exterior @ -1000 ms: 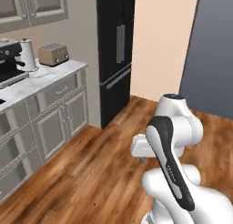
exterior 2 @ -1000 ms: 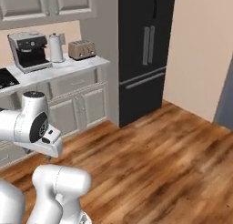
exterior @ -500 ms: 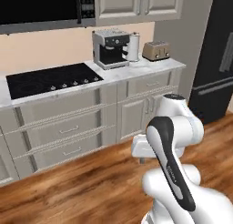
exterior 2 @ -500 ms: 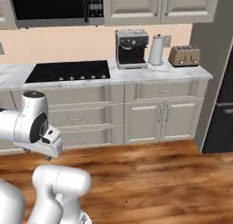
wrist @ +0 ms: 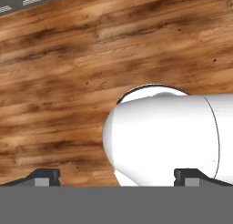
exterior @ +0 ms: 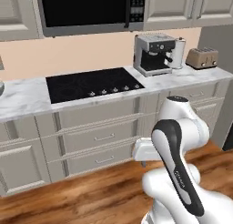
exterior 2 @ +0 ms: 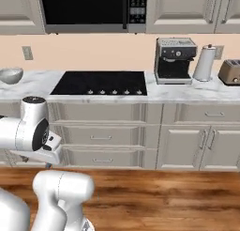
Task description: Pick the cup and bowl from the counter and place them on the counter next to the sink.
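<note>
Bowl (exterior 2: 11,75) is sitting far left on the counter (exterior 2: 37,80), while the gripper (wrist: 116,177), jaws spread wide and empty, is pointing down at the wood floor (wrist: 68,59).

A peach wall (exterior 2: 93,49) is seen behind beige-grey cabinets (exterior 2: 117,136). A black cooktop (exterior 2: 101,83) is set under a microwave (exterior 2: 89,9); to the right an espresso machine (exterior 2: 174,60) and toaster (exterior: 202,58) are placed. Wood flooring (wrist: 91,59) is laid below.
</note>
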Tool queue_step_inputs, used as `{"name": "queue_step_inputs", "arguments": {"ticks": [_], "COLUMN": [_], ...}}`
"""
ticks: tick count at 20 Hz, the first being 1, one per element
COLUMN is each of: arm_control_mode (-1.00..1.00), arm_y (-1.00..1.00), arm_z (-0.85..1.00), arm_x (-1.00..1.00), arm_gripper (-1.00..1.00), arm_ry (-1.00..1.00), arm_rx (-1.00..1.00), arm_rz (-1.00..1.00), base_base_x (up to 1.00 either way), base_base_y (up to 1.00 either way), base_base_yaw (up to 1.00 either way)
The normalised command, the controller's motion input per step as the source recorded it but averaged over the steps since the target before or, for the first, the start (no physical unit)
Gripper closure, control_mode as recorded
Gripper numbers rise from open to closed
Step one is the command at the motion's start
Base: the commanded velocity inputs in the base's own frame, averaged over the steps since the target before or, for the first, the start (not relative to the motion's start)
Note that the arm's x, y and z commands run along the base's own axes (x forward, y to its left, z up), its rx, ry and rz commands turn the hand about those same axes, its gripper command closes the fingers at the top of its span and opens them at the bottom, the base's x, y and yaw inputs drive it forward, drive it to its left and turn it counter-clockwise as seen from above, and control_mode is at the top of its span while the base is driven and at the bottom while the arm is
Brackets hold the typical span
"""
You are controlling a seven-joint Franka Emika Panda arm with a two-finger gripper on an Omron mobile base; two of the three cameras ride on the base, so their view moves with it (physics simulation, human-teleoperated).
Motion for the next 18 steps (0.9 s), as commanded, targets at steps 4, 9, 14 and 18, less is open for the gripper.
{"name": "queue_step_inputs", "arguments": {"ticks": [4, 9, 14, 18], "arm_control_mode": [1.0, 1.0, 1.0, 1.0], "arm_y": [0.0, 0.0, 0.0, 0.0], "arm_z": [0.0, 0.0, 0.0, 0.0], "arm_x": [0.0, 0.0, 0.0, 0.0], "arm_gripper": [-1.0, -1.0, -1.0, -1.0], "arm_ry": [0.0, 0.0, 0.0, 0.0], "arm_rx": [0.0, 0.0, 0.0, 0.0], "arm_rz": [0.0, 0.0, 0.0, 0.0], "base_base_x": [0.95, 0.99, 0.87, 0.48], "base_base_y": [1.0, 1.0, 0.94, 0.72], "base_base_yaw": [-0.08, -0.03, 0.0, 0.0]}}
